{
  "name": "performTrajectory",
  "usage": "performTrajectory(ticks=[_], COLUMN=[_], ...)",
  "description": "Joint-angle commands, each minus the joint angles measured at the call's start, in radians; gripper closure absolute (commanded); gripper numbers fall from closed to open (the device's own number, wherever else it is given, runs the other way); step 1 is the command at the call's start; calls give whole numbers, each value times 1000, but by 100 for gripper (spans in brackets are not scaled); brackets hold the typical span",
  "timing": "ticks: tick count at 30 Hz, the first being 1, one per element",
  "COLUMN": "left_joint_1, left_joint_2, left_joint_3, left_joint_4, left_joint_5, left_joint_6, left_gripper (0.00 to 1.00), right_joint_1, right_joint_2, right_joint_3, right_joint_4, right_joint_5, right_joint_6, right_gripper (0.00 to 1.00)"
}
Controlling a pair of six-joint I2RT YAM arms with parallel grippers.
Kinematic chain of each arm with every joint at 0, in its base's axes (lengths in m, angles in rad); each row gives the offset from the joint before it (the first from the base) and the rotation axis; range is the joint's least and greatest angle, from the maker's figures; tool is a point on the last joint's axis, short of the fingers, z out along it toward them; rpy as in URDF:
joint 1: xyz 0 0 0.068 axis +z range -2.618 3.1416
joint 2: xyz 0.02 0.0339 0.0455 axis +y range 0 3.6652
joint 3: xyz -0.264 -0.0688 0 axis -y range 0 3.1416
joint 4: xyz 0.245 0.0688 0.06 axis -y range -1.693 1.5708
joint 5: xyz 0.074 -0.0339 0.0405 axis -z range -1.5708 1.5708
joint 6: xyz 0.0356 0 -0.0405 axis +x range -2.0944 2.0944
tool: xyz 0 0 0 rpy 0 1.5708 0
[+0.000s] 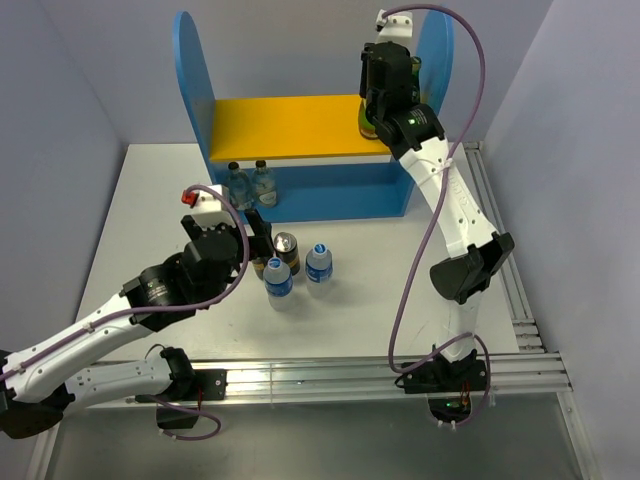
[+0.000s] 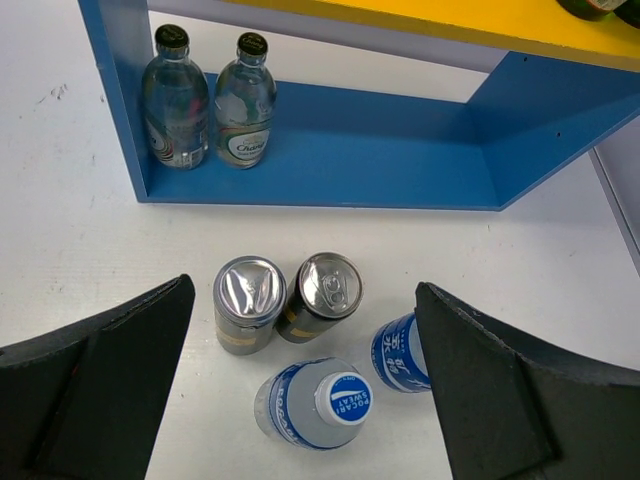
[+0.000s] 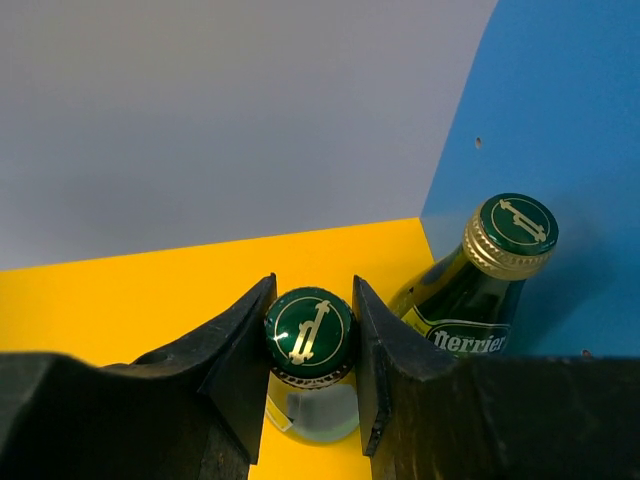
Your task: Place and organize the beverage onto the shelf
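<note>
White table (image 1: 140,210) between grey walls carries the shelf (image 1: 193,70). My right gripper (image 3: 312,300) is clamped on the cap end of a green bottle (image 3: 310,335), upright at the right end of the yellow upper board (image 3: 120,300), just beside a second green bottle (image 3: 490,270) by the blue side panel (image 3: 560,120). Two clear bottles (image 2: 175,100) stand at the lower tier's left end. My left gripper (image 2: 303,300) hangs spread wide over two cans (image 2: 248,300) and two blue-labelled water bottles (image 2: 320,405) clustered on the table.
</note>
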Motion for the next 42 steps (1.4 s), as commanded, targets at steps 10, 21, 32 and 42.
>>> performTrajectory(ticks=[10,21,32,42], left_joint_1=[-12,-15,-18,-16], left_joint_2=[-15,-16,-6,28], left_joint_3=[-6,-6,-8,-3], left_joint_4=[31,28,34,48], left_joint_5=[0,-14,-33,-37], left_joint_6=[-3,-4,0,16], left_gripper=[1,1,1,1], right_joint_1=[-11,-11,115,534], right_joint_2=[-45,-65,-484,-817], right_joint_3=[-7,-77,-676,-1333], right_joint_4=[157,168,331,430], right_joint_5=[11,17,101,170], right_joint_6=[18,35,92,353], right_gripper=[80,8,0,0])
